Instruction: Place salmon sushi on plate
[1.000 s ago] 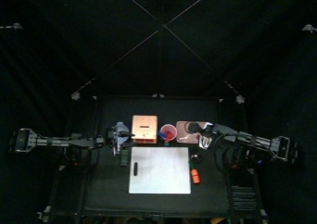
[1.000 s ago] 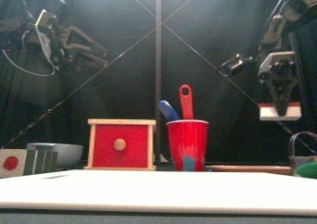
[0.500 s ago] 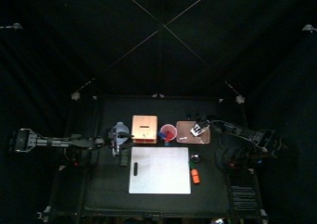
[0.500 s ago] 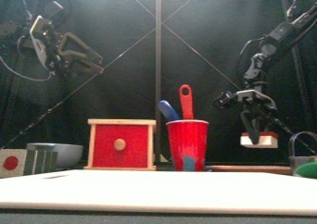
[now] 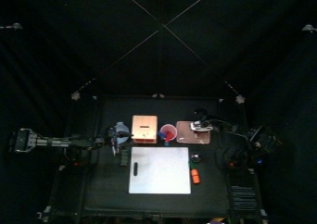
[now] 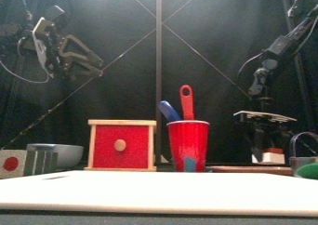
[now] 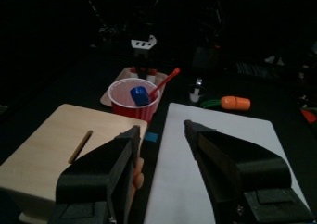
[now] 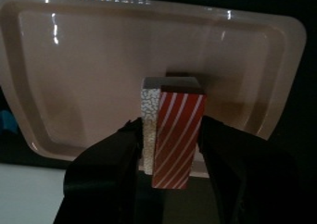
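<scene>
The salmon sushi (image 8: pixel 177 135), a small red-and-white striped morsel, is clamped between my right gripper's (image 8: pixel 177 126) jaws. It hangs low over the pinkish-brown plate (image 8: pixel 87 70). In the front view the right gripper (image 6: pixel 266 143) holds the sushi (image 6: pixel 271 158) just above the plate (image 6: pixel 243 170) at the right. From above, the right gripper (image 5: pixel 198 126) is over the plate (image 5: pixel 186 132). My left gripper (image 5: pixel 120 138) is open and empty, raised at the table's left (image 6: pixel 69 52).
A red cup (image 5: pixel 168 131) with utensils stands left of the plate, beside a tan block (image 5: pixel 146 128). A white board (image 5: pixel 161 170) lies in front, with an orange-red bar (image 5: pixel 197 177) at its right edge. The left wrist view shows the cup (image 7: pixel 133 93).
My right gripper has come down from high at the right to low over the plate, carrying the sushi. The left arm has barely moved.
</scene>
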Available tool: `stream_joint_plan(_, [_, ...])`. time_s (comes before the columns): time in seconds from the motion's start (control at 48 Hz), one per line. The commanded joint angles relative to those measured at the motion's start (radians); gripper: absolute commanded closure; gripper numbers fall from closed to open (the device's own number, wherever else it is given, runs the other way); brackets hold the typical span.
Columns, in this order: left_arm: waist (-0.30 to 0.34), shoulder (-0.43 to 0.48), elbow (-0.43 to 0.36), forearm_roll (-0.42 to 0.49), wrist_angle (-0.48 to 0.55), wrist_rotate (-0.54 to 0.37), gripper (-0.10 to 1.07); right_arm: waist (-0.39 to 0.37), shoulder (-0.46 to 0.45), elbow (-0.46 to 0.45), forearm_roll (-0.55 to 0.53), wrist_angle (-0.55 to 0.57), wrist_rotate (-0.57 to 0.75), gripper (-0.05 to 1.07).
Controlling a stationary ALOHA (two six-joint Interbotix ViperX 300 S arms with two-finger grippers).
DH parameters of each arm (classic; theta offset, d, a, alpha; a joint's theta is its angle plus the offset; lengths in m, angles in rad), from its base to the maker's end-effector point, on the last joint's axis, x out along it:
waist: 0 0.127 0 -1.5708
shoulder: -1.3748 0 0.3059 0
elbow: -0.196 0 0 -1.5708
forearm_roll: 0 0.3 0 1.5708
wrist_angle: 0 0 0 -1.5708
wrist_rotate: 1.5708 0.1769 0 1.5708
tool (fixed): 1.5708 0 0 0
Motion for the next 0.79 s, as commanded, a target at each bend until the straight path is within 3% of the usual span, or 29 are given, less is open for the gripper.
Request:
stream_joint_plan(0.0, [0.008,0.002,-0.009,0.006,0.0,-0.005,0.16,0.017,0.003,-0.034,0.009,-0.011,0.002,0.23])
stream_joint_plan(0.229, [0.008,0.0,-0.005,-0.008,0.006,-0.005,0.16,0.041,0.054,-0.054,0.028,-0.012,0.0,-0.01])
stream_joint_plan(0.333, [0.008,0.0,-0.003,-0.008,0.006,-0.003,0.16,0.041,0.037,-0.058,0.023,-0.003,0.0,-0.01])
stream_joint_plan(0.604, [0.005,0.002,-0.015,-0.009,0.006,-0.009,0.16,0.072,-0.193,-0.064,-0.077,0.025,-0.028,-0.01])
stream_joint_plan(0.688, [-0.003,0.0,-0.032,-0.009,0.005,-0.011,0.16,0.13,-0.287,-0.055,-0.126,0.031,-0.074,-0.01])
stream_joint_plan(0.771, [-0.006,0.002,-0.055,-0.009,0.006,-0.009,0.16,0.176,-0.325,-0.075,-0.124,0.086,-0.135,-0.01])
